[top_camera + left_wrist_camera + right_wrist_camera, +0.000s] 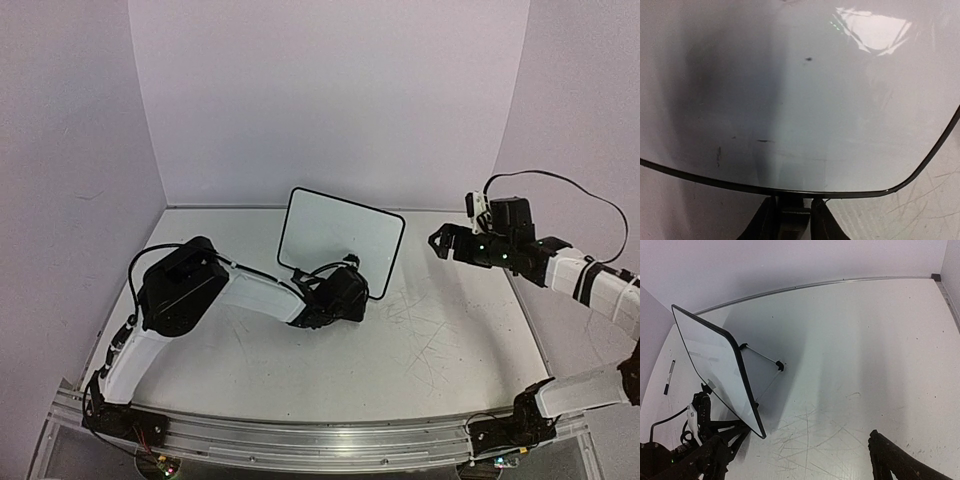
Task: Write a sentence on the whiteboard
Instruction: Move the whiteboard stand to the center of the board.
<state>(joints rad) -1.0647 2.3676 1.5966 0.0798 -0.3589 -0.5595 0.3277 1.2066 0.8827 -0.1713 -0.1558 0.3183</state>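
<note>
The whiteboard [340, 235] stands tilted back at the middle of the table, its face blank; no sentence shows on it. It fills the left wrist view [800, 100], with only a few dark specks, and shows at a slant in the right wrist view [710, 360]. My left gripper [348, 287] is at the board's lower edge, its fingers [822, 222] shut on a black foot under the frame [792, 207]. My right gripper [440, 243] hangs open and empty in the air to the right of the board [797, 467].
A marker [670, 376] lies on the table on the far side of the board. A wire prop with a black foot [780, 366] holds the board up from behind. Scratched table top [440, 330] lies right of the board. Walls enclose the back and sides.
</note>
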